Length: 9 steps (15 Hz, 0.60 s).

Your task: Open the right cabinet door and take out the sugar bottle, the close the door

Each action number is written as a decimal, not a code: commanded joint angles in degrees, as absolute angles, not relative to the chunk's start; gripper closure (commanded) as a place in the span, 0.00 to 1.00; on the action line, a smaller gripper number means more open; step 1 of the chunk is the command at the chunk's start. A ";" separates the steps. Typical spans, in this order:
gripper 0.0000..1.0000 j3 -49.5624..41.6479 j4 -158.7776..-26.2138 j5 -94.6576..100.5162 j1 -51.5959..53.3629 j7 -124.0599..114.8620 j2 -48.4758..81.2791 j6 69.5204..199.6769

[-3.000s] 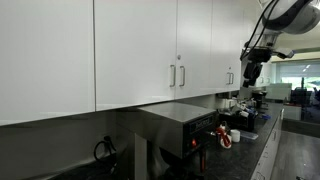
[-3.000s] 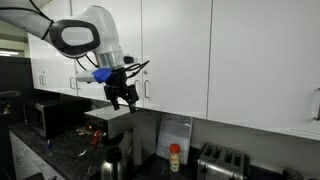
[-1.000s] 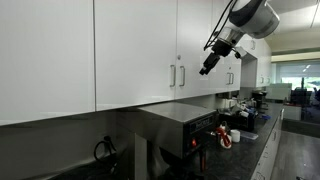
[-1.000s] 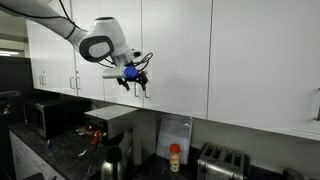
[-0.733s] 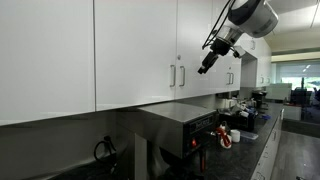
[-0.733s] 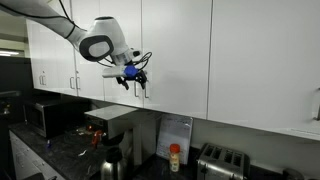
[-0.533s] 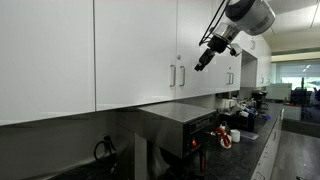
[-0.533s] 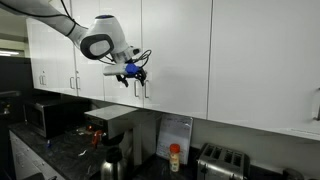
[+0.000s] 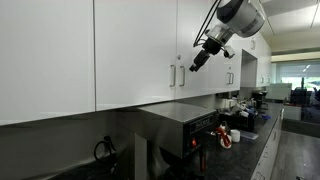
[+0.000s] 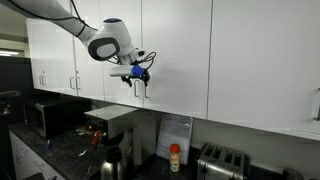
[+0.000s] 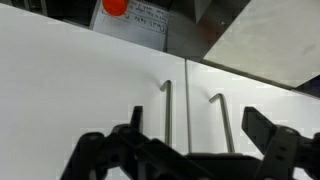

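In an exterior view, the gripper (image 9: pixel 197 62) hovered just beside the handle (image 9: pixel 182 75) of the right door (image 9: pixel 190 30), which was shut. In an exterior view, the gripper (image 10: pixel 138 82) sat at that door's (image 10: pixel 175 50) left edge. In the wrist view, the fingers (image 11: pixel 130 135) were spread wide and empty, facing two bars (image 11: pixel 167 110); which was yours could not be told. The sugar bottle was hidden, presumably inside. Take the slim, smooth bar mid-length; the metal may slip. Expect a light, slick bottle; grasp its body.

Both exterior views look at the cabinet doors (image 9: pixel 140 50) (image 10: pixel 175 50) from opposite sides (sharing the handles (image 9: pixel 172 75) (image 10: pixel 148 88)); the wrist view faces them closely.
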State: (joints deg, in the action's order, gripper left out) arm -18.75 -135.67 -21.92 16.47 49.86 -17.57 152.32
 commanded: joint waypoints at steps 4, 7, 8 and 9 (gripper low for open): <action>0.00 -17.21 -130.18 -29.48 14.59 57.04 -10.60 151.92; 0.00 -15.85 -129.08 -31.13 13.21 58.01 -8.80 152.06; 0.00 -15.47 -128.75 -31.63 12.79 58.33 -8.29 151.94; 0.00 -14.89 -128.51 -31.75 12.27 58.16 -7.88 151.97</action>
State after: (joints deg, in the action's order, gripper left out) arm -17.39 -130.77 -29.29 15.22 55.70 -10.55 152.32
